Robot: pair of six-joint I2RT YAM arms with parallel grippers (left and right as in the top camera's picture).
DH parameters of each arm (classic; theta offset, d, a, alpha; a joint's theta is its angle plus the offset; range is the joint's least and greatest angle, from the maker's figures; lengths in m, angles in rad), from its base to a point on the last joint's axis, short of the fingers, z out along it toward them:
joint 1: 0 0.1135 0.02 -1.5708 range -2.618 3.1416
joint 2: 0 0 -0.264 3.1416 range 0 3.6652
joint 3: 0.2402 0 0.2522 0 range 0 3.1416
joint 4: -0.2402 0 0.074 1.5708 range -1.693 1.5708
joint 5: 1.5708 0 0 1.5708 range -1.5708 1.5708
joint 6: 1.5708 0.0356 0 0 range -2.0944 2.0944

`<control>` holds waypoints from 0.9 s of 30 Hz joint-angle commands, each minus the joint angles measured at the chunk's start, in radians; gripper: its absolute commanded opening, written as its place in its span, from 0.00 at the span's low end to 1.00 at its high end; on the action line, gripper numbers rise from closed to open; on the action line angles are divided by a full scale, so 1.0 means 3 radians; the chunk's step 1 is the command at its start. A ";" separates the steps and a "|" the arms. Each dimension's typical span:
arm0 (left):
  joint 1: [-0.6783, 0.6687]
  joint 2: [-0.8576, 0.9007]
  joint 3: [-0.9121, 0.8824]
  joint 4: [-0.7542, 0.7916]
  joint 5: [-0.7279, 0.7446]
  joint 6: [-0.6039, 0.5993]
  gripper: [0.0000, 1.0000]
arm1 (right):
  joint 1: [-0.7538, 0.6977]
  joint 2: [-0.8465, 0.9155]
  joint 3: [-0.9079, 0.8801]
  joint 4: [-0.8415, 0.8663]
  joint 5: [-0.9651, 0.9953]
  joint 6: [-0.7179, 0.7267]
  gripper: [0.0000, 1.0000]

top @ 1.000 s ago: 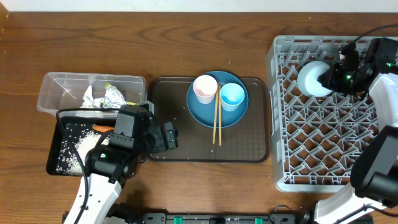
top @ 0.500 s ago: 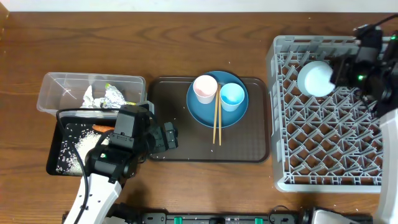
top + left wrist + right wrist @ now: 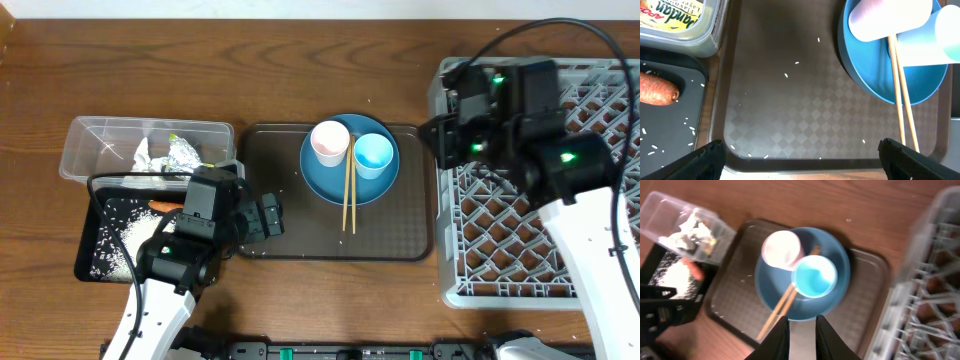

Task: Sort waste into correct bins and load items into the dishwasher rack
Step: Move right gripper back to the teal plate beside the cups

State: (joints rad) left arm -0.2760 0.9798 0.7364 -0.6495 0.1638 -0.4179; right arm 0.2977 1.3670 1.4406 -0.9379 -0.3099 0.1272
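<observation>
A brown serving tray [image 3: 270,150] with rounded corners and a fine diamond-embossed floor sits mid-way along the wood-grain table [image 3: 300,60]. It carries the round, glossy blue plate [image 3: 325,180]. Two smooth cups stand side by side on the plate: the pinkish-white cup [image 3: 330,142] to the left and the light blue cup [image 3: 373,153] to the right. The thin wooden chopsticks [image 3: 349,200] lie together between the cups, their lower ends reaching past the plate's rim onto the tray.

Left of the serving tray, the clear plastic tub [image 3: 90,150] holds crumpled white tissue [image 3: 143,155], crinkled silver foil [image 3: 183,155] and a small yellow-green printed wrapper [image 3: 675,15]. Just below the tub lies the shallow black tray [image 3: 670,120]. Loose white rice [image 3: 125,240] is heaped in it beside the stubby, rough-skinned orange carrot [image 3: 657,92]. A few stray grains also dot the serving tray.

The left claw [image 3: 800,162] hangs low over the near-left part of the serving tray, its dark fingertips spread wide with nothing between them. The right arm [image 3: 540,150] lies over the left part of the rack [image 3: 600,250], a square grey plastic crate with a lattice of upright pegs. The right claw [image 3: 802,337] shows two fingers parted by a narrow gap, and it looks empty, though that view is blurred.
</observation>
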 commanded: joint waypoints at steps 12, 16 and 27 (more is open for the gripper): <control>0.0005 -0.0018 0.0001 0.0004 -0.0061 0.0006 1.00 | 0.0702 0.0409 -0.0161 0.0140 0.1057 0.0526 0.20; 0.0005 -0.0018 0.0001 0.0005 -0.0061 0.0006 1.00 | 0.0790 0.0659 -0.0161 0.0217 0.1045 0.0524 0.23; 0.0005 -0.0018 0.0001 0.0005 -0.0061 0.0006 1.00 | 0.0837 0.0882 -0.0159 0.0301 0.1047 0.0523 0.38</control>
State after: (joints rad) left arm -0.2760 0.9798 0.7364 -0.6491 0.1570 -0.4179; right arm 0.5430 1.6302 1.3960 -0.8497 -0.0059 0.2798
